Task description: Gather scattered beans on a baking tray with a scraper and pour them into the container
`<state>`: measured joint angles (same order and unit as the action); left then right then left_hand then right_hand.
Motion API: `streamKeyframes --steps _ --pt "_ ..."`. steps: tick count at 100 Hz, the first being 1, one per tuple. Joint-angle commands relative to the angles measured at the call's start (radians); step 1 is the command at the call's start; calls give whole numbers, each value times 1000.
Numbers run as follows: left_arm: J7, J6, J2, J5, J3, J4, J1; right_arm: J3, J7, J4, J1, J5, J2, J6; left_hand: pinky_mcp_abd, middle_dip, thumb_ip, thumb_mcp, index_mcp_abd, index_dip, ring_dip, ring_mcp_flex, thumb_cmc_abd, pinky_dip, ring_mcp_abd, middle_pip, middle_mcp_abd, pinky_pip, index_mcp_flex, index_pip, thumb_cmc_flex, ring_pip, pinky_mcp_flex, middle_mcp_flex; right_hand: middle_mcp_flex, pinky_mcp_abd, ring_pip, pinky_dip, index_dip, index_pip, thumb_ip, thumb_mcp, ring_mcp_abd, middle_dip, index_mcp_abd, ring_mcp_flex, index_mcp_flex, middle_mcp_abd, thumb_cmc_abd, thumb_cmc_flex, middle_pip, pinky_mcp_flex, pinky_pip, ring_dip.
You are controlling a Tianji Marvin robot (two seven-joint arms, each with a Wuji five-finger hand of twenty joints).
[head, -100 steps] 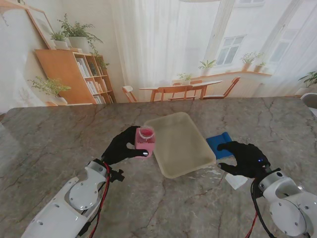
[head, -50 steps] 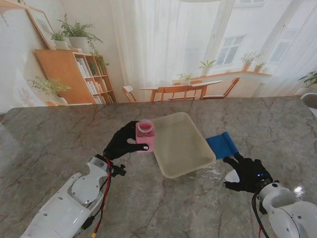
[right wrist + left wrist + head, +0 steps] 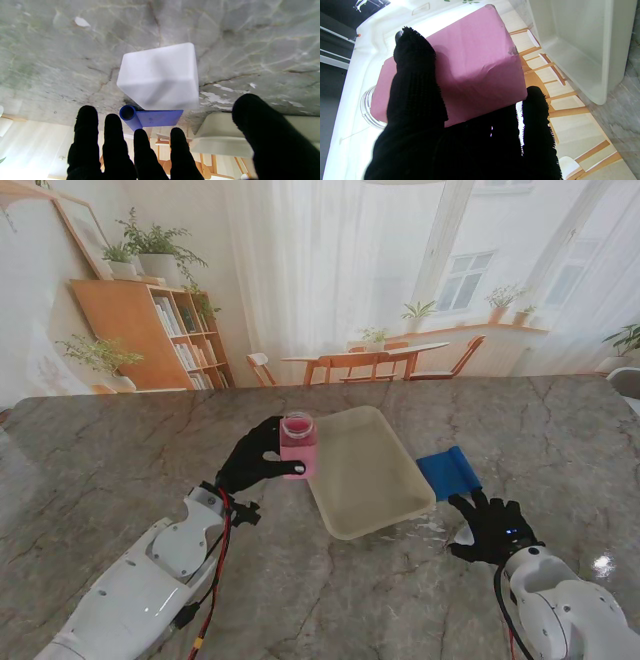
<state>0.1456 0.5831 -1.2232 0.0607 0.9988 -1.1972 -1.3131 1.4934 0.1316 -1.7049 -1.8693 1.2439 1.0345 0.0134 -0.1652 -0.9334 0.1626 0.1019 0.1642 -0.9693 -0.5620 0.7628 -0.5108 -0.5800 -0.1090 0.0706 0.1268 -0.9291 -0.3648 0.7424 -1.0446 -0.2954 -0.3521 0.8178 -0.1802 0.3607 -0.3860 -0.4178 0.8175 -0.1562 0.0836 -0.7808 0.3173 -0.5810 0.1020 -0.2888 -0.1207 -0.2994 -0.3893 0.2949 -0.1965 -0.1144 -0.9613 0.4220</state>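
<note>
My left hand (image 3: 255, 463) is shut on a jar with a pink label (image 3: 297, 446), held at the left edge of the cream baking tray (image 3: 362, 470). The left wrist view shows black fingers (image 3: 415, 82) wrapped round the pink jar (image 3: 470, 62) with the tray (image 3: 582, 45) beside it. A blue scraper (image 3: 447, 471) lies on the table right of the tray. My right hand (image 3: 490, 525) is open, fingers spread, nearer to me than the scraper. The right wrist view shows the scraper (image 3: 152, 118), a white block (image 3: 160, 75) and the tray's rim (image 3: 217, 140) beyond spread fingers (image 3: 143, 150). No beans can be made out.
A white block (image 3: 466, 534) lies on the marble table (image 3: 120, 470) just by my right hand, partly hidden by it. The backdrop of a room rises behind the table's far edge.
My left hand has carried the jar a little farther from me and higher along the tray's left edge. My right hand drew back from the scraper toward me.
</note>
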Motion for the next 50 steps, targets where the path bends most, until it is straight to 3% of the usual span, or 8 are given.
streamKeyframes --steps 1,10,29,39,50 --pt "0 3 -9 -5 -3 -1 2 -3 22 24 9 -2 -4 2 2 -109 -102 -156 -192 -65 -24 40 253 -40 23 158 -165 -15 -127 157 -246 -58 0 163 14 1 -55 -12 30 0 -11 -31 1 -32 8 -12 37 -24 -20 6 -38 -35 -83 27" --pt "0 0 -8 -3 -1 -4 -1 -12 5 59 24 -9 -5 10 2 -110 -102 -155 -192 -65 -24 39 254 -41 24 158 -164 -15 -127 157 -246 -58 0 163 35 -37 -143 -56 41 17 -11 -40 -8 -56 6 -7 34 -28 -21 9 -72 -58 -162 58" --pt "0 -10 -6 2 3 -11 -7 -21 -16 109 41 -19 -8 4 2 -111 -102 -155 -191 -66 -25 40 256 -43 22 158 -164 -15 -128 156 -246 -59 -1 162 39 -56 -212 -67 89 -9 -8 -64 -24 -95 -10 -29 35 -27 -31 11 -148 -85 -192 66" --pt "-2 -13 -5 3 3 -13 -8 -27 -39 131 48 -27 -7 2 2 -111 -102 -154 -191 -66 -25 38 257 -44 24 158 -163 -14 -127 155 -246 -59 -1 162 10 -119 -330 -84 159 -141 -5 -105 -62 -165 -44 -87 28 -14 -57 27 -267 -180 -265 104" --pt "-4 -14 -4 4 3 -13 -9 -32 -84 152 55 -23 -7 -6 3 -111 -102 -154 -189 -67 -25 38 257 -45 23 158 -163 -14 -127 154 -246 -59 0 162 -79 -234 -477 -66 217 -326 5 -195 -148 -223 -91 -227 -1 26 -112 67 -444 -363 -347 130"
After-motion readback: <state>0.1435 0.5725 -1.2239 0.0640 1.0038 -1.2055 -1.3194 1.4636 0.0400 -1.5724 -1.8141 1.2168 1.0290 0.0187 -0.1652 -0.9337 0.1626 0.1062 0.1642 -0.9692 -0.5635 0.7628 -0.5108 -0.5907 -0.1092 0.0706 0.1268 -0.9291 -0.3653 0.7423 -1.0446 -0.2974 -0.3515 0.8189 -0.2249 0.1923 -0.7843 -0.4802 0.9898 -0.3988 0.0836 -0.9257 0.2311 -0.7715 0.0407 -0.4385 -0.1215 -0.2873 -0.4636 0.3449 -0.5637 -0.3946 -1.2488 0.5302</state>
